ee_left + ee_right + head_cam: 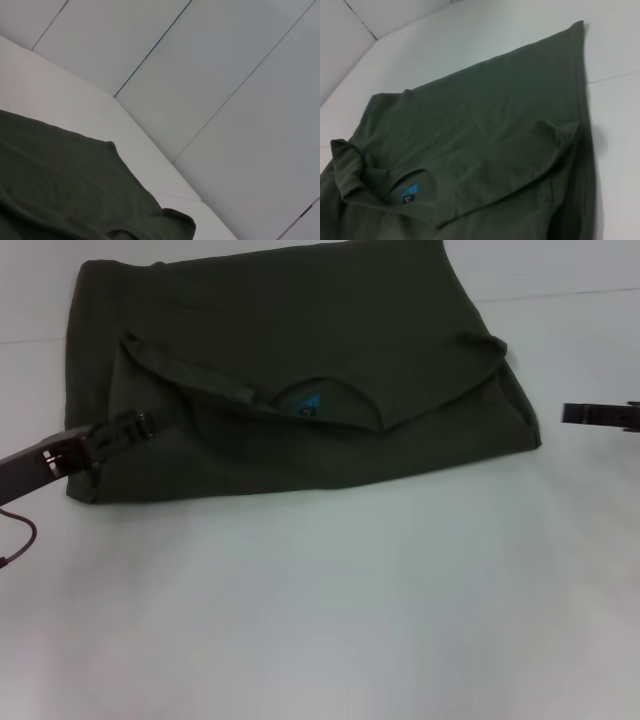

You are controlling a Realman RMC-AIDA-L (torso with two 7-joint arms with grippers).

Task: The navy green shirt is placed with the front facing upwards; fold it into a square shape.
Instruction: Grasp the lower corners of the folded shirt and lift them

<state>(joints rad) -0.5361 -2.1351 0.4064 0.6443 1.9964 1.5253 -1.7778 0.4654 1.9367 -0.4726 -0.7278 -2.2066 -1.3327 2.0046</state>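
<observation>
The dark green shirt (pixel 300 330) lies on the white table (pixel 320 620) as a broad, roughly rectangular bundle. Its upper part is folded over toward the front, and the blue neck label (pixel 305 407) shows in the middle of the fold. My left gripper (pixel 145 423) reaches in from the left and sits over the shirt's left front part. My right gripper (pixel 568 414) hovers over bare table, apart from the shirt's right edge. The right wrist view shows the shirt (pixel 485 125) with its label (pixel 409 192). The left wrist view shows only a corner of the shirt (pixel 55 185).
A thin dark cable (pixel 22 535) loops below my left arm at the table's left edge. Grey wall panels (pixel 210 75) stand beyond the table's far side. Bare white tabletop spreads in front of the shirt.
</observation>
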